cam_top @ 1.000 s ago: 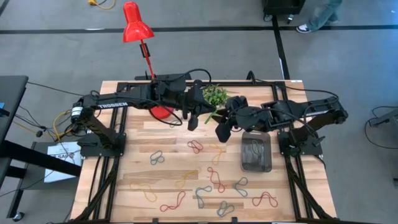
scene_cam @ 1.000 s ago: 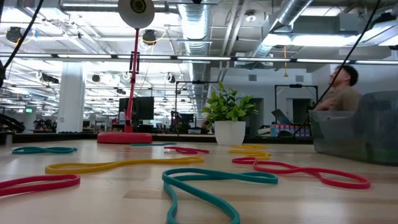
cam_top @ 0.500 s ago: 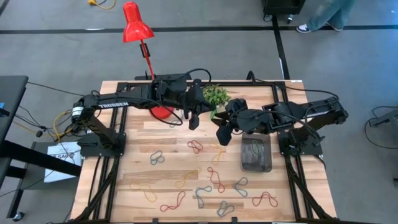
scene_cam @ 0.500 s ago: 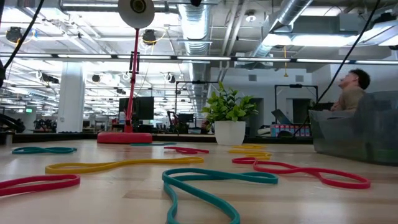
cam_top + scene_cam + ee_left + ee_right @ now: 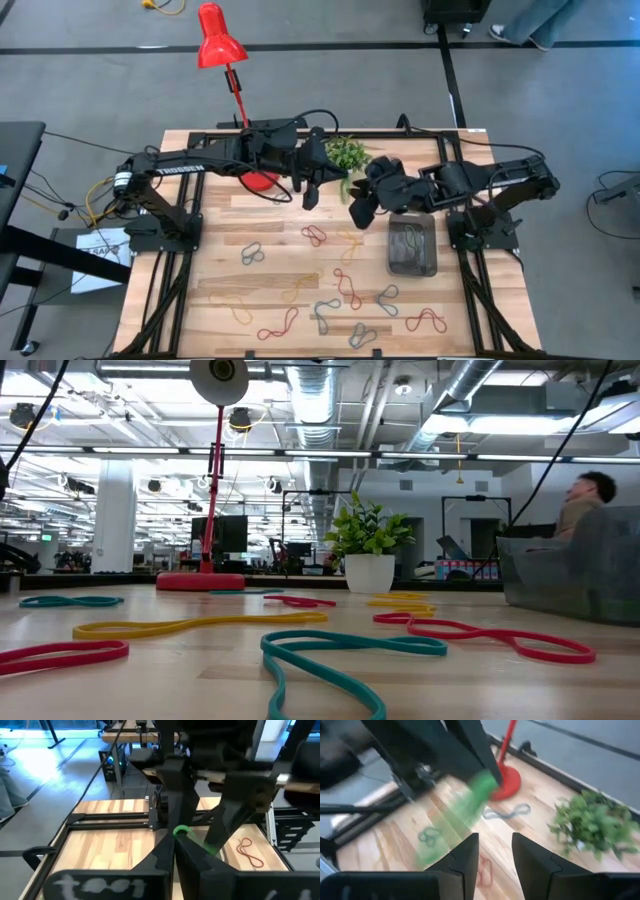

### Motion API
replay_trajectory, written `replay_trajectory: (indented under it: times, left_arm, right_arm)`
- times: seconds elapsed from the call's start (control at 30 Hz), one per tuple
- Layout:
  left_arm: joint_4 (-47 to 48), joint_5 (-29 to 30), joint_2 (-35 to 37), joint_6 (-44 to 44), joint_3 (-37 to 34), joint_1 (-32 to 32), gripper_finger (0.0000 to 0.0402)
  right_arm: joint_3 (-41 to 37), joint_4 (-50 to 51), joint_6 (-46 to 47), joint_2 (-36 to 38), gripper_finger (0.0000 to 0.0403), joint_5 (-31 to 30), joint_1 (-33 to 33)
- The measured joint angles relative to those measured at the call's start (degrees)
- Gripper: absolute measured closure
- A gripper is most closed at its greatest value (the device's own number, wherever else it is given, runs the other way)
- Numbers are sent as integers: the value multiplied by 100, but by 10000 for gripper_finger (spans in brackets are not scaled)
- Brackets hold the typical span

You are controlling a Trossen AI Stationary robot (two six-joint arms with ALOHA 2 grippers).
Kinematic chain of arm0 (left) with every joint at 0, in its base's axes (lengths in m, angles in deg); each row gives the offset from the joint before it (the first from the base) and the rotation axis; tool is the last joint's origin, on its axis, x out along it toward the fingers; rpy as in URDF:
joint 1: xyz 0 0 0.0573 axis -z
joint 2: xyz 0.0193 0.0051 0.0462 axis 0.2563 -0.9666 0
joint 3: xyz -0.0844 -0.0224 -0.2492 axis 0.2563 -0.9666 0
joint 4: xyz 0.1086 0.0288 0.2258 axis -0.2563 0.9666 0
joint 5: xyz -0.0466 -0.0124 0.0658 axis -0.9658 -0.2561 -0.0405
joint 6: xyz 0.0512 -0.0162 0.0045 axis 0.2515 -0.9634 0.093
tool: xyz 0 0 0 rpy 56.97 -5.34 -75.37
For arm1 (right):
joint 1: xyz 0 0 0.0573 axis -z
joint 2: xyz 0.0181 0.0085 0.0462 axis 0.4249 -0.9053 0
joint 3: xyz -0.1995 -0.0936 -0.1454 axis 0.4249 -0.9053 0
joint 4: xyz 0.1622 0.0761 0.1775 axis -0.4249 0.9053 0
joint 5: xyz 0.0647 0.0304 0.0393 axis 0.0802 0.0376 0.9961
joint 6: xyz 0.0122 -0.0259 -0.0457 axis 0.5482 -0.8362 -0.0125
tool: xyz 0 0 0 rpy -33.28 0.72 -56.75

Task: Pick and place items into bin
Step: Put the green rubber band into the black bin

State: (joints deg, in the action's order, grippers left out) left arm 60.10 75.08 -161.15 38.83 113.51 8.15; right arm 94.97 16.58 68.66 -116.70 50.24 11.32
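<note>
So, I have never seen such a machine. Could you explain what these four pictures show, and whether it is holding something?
It is a robot with two dark arms fixed to a wooden table, and each arm ends in a two-finger gripper. One picture looks straight down from above. One looks level across the table top into the room. The other two come from cameras on the arms' wrists.

Many coloured rubber bands lie on the table. There is also a small grey bin, a potted plant and a red lamp.

The left gripper is raised over the middle of the table and is shut on a green band. The right gripper is close by and faces it, open and empty.
</note>
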Motion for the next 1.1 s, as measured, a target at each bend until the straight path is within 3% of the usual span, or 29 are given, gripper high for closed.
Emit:
replay_trajectory:
  times: [0.17,0.8,1.1]
  left_arm:
    - [7,52,31,6,1,7,401]
    - [148,149,31,32,1,4,401]
    - [330,578,29,165,1,0,401]
  right_arm:
    - [1,339,204,0,291,-44,-41]
    - [0,-587,-338,0,291,19,208]
    - [2,-644,-340,0,291,157,32]
